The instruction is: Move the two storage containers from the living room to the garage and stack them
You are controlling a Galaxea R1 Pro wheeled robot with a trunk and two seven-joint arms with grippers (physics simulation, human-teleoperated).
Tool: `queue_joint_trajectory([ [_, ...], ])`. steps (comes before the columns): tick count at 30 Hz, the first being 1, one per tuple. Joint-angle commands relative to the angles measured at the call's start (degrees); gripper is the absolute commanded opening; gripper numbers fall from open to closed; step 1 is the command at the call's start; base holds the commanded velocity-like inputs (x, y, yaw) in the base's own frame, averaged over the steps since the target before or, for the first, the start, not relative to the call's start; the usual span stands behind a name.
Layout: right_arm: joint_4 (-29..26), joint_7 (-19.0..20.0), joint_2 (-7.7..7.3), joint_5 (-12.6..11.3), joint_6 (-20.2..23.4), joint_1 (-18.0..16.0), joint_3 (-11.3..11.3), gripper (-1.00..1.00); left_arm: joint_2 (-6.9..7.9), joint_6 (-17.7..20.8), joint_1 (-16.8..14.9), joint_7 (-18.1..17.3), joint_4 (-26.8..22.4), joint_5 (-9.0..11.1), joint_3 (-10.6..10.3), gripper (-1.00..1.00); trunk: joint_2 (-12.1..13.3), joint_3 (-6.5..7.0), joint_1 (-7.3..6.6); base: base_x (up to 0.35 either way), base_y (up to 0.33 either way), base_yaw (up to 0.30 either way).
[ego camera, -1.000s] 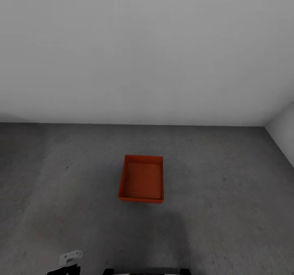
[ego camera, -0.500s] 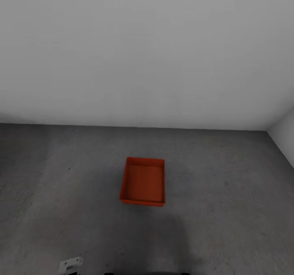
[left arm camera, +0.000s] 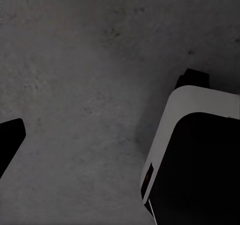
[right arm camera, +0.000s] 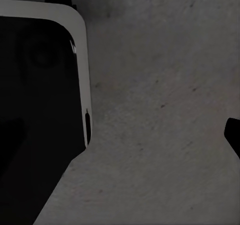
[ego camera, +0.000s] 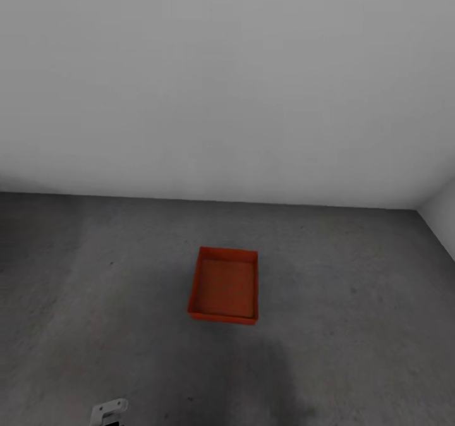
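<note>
Left to right in the head view: a white bit of the left arm [ego camera: 109, 411] at the bottom edge. Its pincer's state can't be told, nor the right's; each wrist view has just one dark fingertip at the frame edge, prob. nothing held.

Centre: one red-orange rectangular open-top storage container [ego camera: 224, 284] sits empty on the dark grey mottled concrete floor [ego camera: 354, 299] near the plain grey-white wall [ego camera: 227, 85], well apart from both pincers.

Looks light, stiff, thin-walled; best pinched on a rim wall.

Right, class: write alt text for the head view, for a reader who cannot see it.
A red-orange open-top storage container sits alone and empty on a dark grey concrete floor, some way short of a plain grey-white wall. A small white robot part shows at the bottom edge.
</note>
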Motion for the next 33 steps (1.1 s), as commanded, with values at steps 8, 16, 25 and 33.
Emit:
queue_joint_trajectory([
  [8, 0.19, 0.36, 0.26, -0.55, -0.34, -0.08, 0.53, 1.00, 0.01, 0.01, -0.03, 0.12, -0.04, 0.44, -0.34, 1.00, -0.06, 0.66, 0.02, 0.000, 0.000, 0.066],
  [16, 0.18, 3.90, 0.48, -0.55, -0.35, 0.61, 0.50, 1.00, 0.01, 0.01, -0.03, 0.12, -0.04, 0.42, -0.34, 1.00, -0.06, 1.37, 0.02, 0.000, 0.000, 0.019],
  [25, 0.18, 4.42, 0.46, -0.55, -0.35, 0.73, 0.52, 1.00, 0.01, 0.01, -0.03, 0.12, -0.04, 0.42, -0.34, 1.00, -0.06, 2.18, 0.02, 0.000, 0.000, 0.001],
  [33, 0.15, 4.43, 0.46, -0.55, -0.39, 0.74, 0.52, 1.00, 0.01, 0.01, -0.03, 0.12, -0.04, 0.36, -0.34, 1.00, -0.06, 2.90, 0.02, 0.000, 0.000, 0.000],
])
